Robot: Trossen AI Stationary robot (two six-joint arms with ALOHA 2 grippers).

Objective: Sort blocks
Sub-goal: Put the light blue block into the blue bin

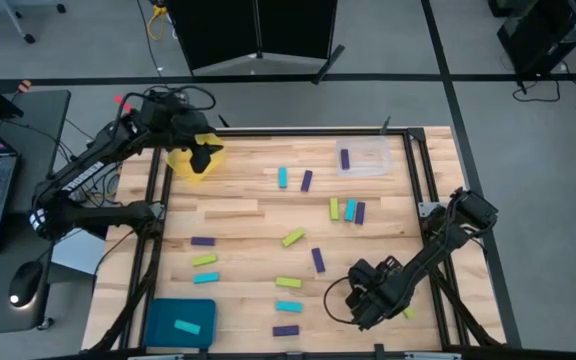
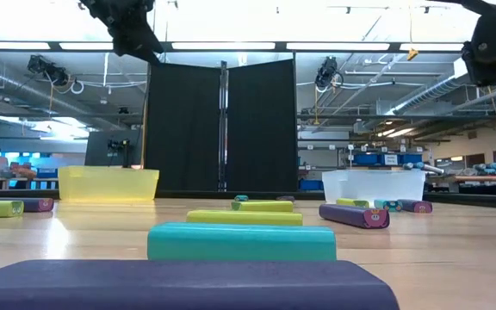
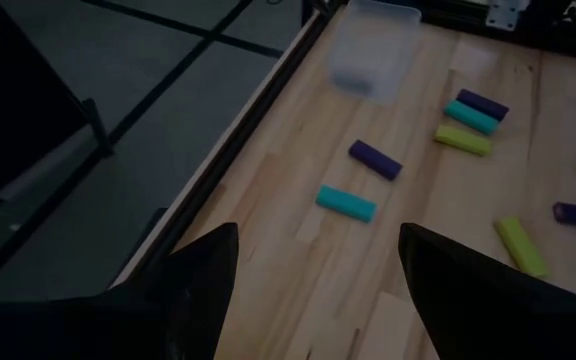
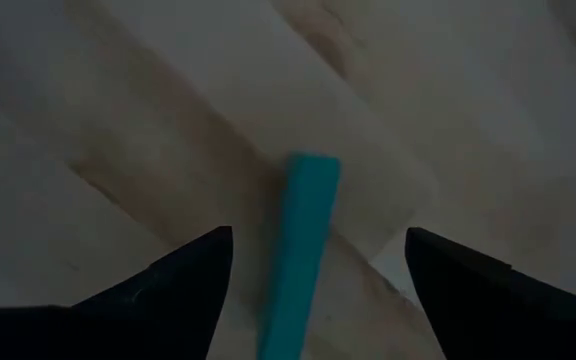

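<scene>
Several yellow-green, cyan and dark purple blocks lie flat on the wooden table point(image 1: 248, 215). My right gripper point(image 4: 318, 235) hangs open near the table's front right point(image 1: 360, 300), pointing down. A cyan block point(image 4: 303, 240) lies on the wood between its fingers, apart from both; in the high view the gripper hides that block. My left gripper point(image 3: 318, 235) is open with nothing between its fingers, raised over the yellow tray point(image 1: 190, 162) at the far left. One purple block point(image 1: 345, 158) lies in the clear tray point(image 1: 368, 157), and one cyan block point(image 1: 188, 326) in the teal tray point(image 1: 168, 318).
A cyan point(image 1: 282, 178) and a purple block point(image 1: 306, 180) lie at the far middle, and three more point(image 1: 348, 210) right of centre. Others lie toward the near edge, among them a yellow-green one point(image 1: 408, 313) beside my right gripper. A black frame rail point(image 1: 413, 170) borders the table.
</scene>
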